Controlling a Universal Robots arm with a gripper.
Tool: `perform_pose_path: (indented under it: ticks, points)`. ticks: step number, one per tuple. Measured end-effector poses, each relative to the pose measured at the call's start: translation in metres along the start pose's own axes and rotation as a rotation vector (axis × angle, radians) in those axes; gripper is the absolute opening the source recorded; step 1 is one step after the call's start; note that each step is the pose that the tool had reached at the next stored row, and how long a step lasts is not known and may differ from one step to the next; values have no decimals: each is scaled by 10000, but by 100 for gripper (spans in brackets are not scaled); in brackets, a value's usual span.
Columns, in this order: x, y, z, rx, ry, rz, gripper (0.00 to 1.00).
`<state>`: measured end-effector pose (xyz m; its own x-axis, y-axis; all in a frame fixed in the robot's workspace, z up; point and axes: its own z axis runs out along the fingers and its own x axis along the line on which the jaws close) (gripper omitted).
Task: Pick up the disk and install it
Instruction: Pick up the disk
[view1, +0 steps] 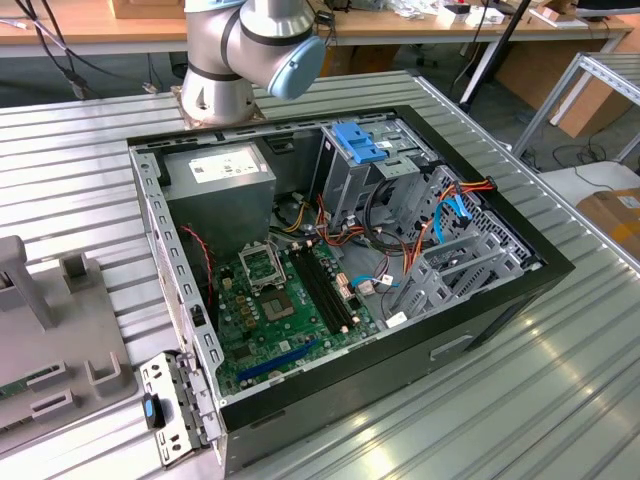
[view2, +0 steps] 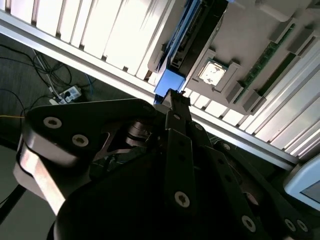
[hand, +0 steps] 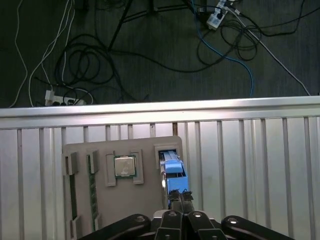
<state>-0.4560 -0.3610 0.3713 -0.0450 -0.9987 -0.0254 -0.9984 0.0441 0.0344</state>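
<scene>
First wrist view: the hand (hand: 180, 196), fingers (hand: 175, 200) pressed narrowly together, hovers with its tips just beside the blue end tab of the disk (hand: 172, 169). The disk stands on edge in a slot of the grey tray (hand: 145, 200) on the ribbed worktop (hand: 250, 165).

Light is glaring off the table (view1: 560, 400), bleaching its slats white in the second wrist view, while the floor (hand: 150, 50) is lying dim and the pincer (view2: 176, 96) is sitting in shadow.
</scene>
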Motion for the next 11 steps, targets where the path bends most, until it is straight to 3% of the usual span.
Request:
perform_pose_path:
  ticks: [11]
  points:
    - [-6,-19,8,-17,23,-650,11]
